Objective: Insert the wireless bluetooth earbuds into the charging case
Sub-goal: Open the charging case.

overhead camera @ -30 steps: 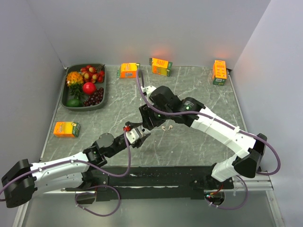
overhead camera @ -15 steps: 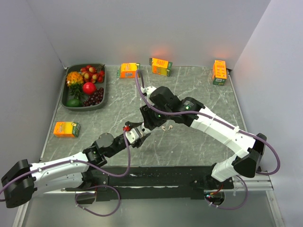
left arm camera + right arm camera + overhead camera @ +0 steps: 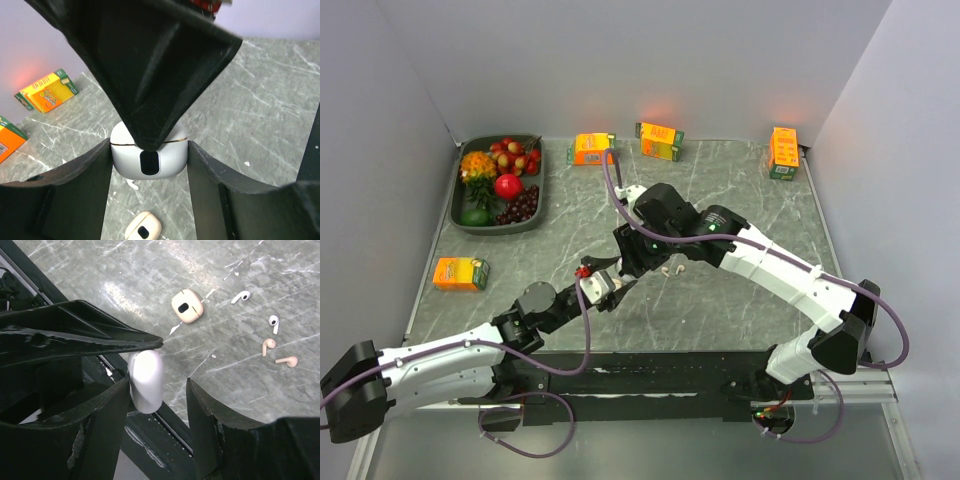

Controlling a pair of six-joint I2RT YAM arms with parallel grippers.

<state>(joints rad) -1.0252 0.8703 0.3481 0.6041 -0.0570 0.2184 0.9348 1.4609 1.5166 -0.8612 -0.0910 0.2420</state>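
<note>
My left gripper [image 3: 605, 290] [image 3: 149, 167] is shut on the white charging case [image 3: 149, 157], held off the table with its lid closed. My right gripper [image 3: 626, 262] [image 3: 157, 385] is open and straddles the same case [image 3: 146, 380]: one finger touches it, the other stands apart. Two white earbuds [image 3: 241, 296] [image 3: 273, 321] lie on the marble table, right of a beige case [image 3: 187, 305] [image 3: 142, 227]. Two beige earbuds [image 3: 268, 345] [image 3: 286, 360] lie next to them. In the top view the earbuds [image 3: 670, 268] show as small specks right of both grippers.
A dark tray of fruit [image 3: 460, 205] stands at the back left. Orange cartons lie at the left [image 3: 461, 272], along the back [image 3: 592, 148] [image 3: 661, 140] and in the back right corner [image 3: 783, 151]. Walls enclose the table on three sides.
Both grippers have barely moved, still together around the white case. Nothing on the table has moved.
</note>
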